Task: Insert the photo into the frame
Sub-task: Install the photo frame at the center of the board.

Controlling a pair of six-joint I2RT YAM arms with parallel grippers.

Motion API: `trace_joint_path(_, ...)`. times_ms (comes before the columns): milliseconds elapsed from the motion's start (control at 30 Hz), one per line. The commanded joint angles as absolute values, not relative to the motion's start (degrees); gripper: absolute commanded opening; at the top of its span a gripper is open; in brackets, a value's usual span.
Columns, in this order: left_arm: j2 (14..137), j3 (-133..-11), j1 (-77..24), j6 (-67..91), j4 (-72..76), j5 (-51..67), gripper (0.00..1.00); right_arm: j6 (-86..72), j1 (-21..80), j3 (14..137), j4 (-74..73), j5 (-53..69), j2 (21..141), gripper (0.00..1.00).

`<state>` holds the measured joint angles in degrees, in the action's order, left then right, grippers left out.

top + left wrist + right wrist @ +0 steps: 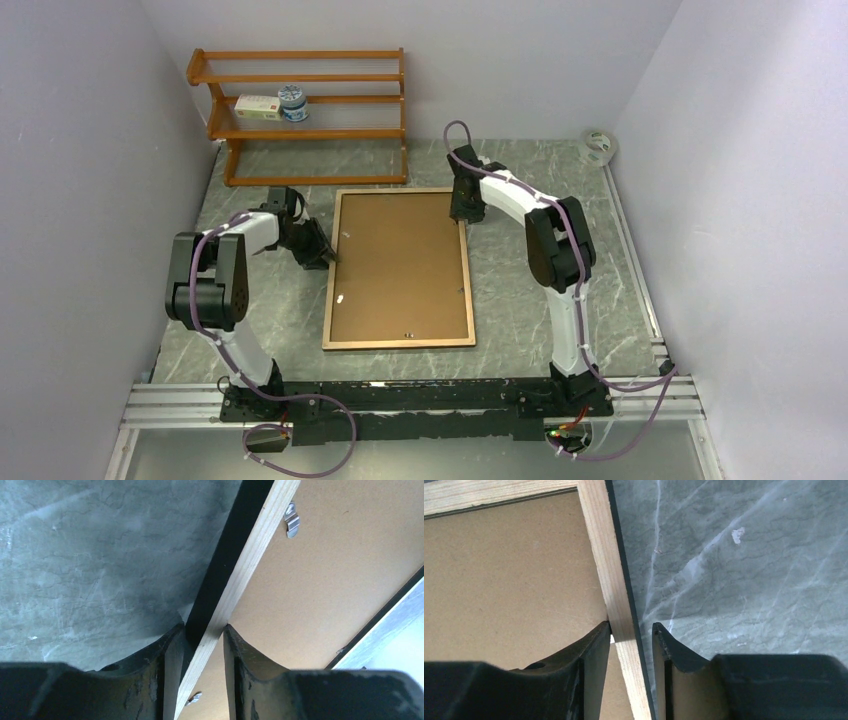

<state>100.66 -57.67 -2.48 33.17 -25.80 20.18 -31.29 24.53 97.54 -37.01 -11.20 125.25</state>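
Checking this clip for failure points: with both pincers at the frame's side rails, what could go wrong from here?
The left pincer and right pincer straddle only the thin side rails of the frame, so a lift could slip. The right one sits near the far corner, the left further down its rail: the frame may tilt or twist. The backing board sits under small metal clips; a jolt might loosen it.

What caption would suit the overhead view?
Left gripper and right gripper straddle opposite long edges of the frame, lying back-up on the grey table.
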Motion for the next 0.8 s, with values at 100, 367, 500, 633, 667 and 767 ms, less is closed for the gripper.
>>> trace_joint_path(100,104.0,-57.8,-2.8,33.1,-27.4,19.4,0.34,-28.7,23.8,93.4,-41.5,-5.0,123.8,0.34)
trace_joint_path(367,102.9,-57.6,-2.7,33.4,-27.4,18.7,0.36,-29.8,21.5,95.4,-40.7,-7.0,122.3,0.44)
trace_joint_path(500,102.4,-57.4,-2.7,33.6,-27.3,18.5,0.37,-30.1,20.7,96.3,-40.4,-7.2,119.8,0.52)
trace_joint_path(633,102.2,-57.2,-2.7,33.5,-27.2,18.4,0.39,-27.9,20.8,94.4,-38.7,-3.0,118.7,0.57)
trace_joint_path(667,102.1,-57.0,-2.7,33.5,-27.1,18.4,0.39,-27.6,20.9,94.0,-38.5,-2.2,118.7,0.57)
trace_joint_path(767,101.9,-56.8,-2.7,33.5,-27.0,18.4,0.39,-27.2,21.2,92.2,-37.9,-1.7,118.3,0.58)
